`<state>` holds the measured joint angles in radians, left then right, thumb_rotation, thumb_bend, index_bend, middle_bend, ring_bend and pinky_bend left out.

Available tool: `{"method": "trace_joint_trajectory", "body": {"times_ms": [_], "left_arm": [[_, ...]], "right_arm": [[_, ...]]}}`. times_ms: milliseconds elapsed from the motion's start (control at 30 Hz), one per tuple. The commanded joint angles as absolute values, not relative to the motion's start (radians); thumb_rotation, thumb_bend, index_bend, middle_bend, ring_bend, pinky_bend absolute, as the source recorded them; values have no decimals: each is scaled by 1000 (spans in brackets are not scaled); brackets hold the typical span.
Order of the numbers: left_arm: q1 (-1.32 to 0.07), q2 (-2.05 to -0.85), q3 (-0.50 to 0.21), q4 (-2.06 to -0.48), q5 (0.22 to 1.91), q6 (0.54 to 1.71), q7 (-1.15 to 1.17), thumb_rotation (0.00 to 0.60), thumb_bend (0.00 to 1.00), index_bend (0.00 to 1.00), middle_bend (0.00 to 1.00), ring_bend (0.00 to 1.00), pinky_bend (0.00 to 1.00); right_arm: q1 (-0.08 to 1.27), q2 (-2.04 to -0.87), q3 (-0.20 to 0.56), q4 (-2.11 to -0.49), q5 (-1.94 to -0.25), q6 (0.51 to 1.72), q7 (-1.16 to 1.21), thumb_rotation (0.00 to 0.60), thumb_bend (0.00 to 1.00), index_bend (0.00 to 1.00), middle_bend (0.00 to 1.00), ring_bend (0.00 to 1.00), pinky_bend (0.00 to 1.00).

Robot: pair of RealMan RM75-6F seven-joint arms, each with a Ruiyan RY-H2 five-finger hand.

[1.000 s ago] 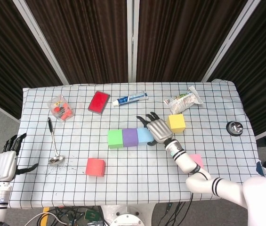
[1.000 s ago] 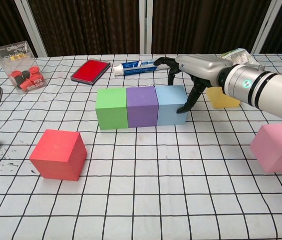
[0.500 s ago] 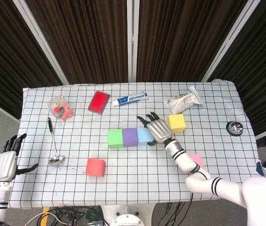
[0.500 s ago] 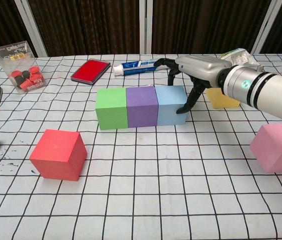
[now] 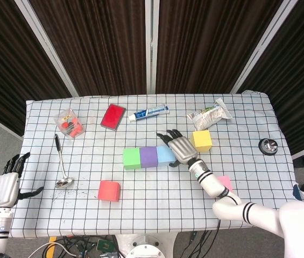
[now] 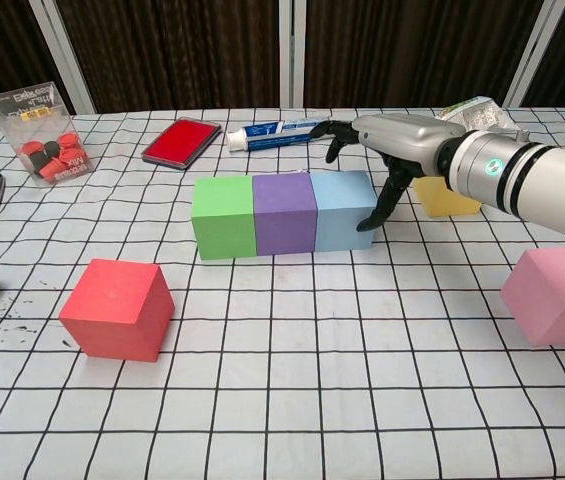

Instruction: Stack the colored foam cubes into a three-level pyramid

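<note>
Checkered table (image 5: 248, 188): green (image 6: 223, 216), purple (image 6: 284, 212), blue cubes (image 6: 344, 209) touching in row.

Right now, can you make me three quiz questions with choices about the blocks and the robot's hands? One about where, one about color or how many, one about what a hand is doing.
1. Where is the red cube?
A. On the green cube
B. Alone, in front of the row, to its left
C. Beside the toothpaste

2. What color is the middle cube of the row?
A. Purple
B. Yellow
C. Pink

3. What is the right hand doing?
A. Holding the pink cube
B. Holding the spoon
C. Holding nothing, fingers spread at the blue cube

Answers: 1 B, it sits apart on the table. 2 A, the purple cube is between green and blue. 3 C, nothing is in it.
</note>
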<state>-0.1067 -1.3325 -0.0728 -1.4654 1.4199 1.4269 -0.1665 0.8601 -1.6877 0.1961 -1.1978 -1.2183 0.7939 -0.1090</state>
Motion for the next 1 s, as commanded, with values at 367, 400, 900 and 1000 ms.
{"method": "trace_joint_trajectory", "body": {"times_ms": [367,400,900,1000], "left_arm": [[-103,-1306,-64,-1527,1483,1476,-165,600,0,56,104,0,75],[-104,-1301,-60,-1540,1495,1479,-162,600,0,56,104,0,75],[-210,-1347,14,-1650,1628,1331,-191,600,0,57,148,0,79],[-246,-1364,23,-1662,1636,1272,-170,600,0,57,148,0,80]], "right_arm": [[800,-1521,239,-1433,-1287,927,-15,600,0,0,157,0,0],[789,-1496,241,-1464,-1290,940,-6,600,0,0,157,0,0],[589,-1262,209,-1606,-1334,1133,183,600,0,0,157,0,0],[563,-1232,208,-1602,-1341,1153,223,600,0,0,157,0,0]]}}
